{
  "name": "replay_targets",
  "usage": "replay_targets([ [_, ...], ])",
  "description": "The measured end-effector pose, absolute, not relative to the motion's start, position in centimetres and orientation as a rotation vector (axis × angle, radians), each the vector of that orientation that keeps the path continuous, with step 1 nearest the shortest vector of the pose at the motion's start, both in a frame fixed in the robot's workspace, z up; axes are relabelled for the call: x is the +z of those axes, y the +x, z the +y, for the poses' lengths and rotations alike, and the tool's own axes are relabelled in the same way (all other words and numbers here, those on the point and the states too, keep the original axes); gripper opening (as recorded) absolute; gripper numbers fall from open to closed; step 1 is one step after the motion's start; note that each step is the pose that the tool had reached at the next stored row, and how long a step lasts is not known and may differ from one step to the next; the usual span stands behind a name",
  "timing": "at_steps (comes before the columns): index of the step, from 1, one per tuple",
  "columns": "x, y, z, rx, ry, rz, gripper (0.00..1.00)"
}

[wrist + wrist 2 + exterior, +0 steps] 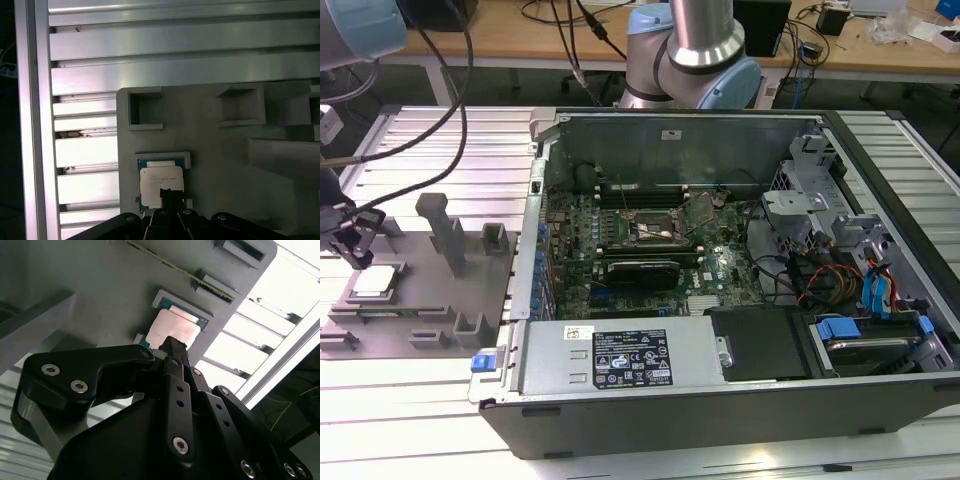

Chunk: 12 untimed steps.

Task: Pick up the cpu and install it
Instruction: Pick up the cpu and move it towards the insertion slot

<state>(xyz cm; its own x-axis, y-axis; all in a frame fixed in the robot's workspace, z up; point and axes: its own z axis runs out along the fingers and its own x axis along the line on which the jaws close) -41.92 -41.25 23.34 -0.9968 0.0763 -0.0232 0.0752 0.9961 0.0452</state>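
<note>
Exterior view: one gripper (360,257), squeezed closed, holding nothing. Right under its tip, one cpu (375,282), flat in one grey holder plate (412,292). Far off, one open computer (740,400).

You can't see cpu (161,179) edge nearest pincer (170,194), pincer body covers it in both wrist views. In exterior view, arm above pincer is cut off @ frame edge.
</note>
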Motion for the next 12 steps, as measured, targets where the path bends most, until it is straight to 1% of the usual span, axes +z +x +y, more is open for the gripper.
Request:
replay_targets([
  [8, 21.4, -42.2, -41.2, 0.069, 0.119, 3.117, 0.11],
  [12, 21.1, -42.3, -41.2, 0.069, 0.118, 3.117, 0.11],
])
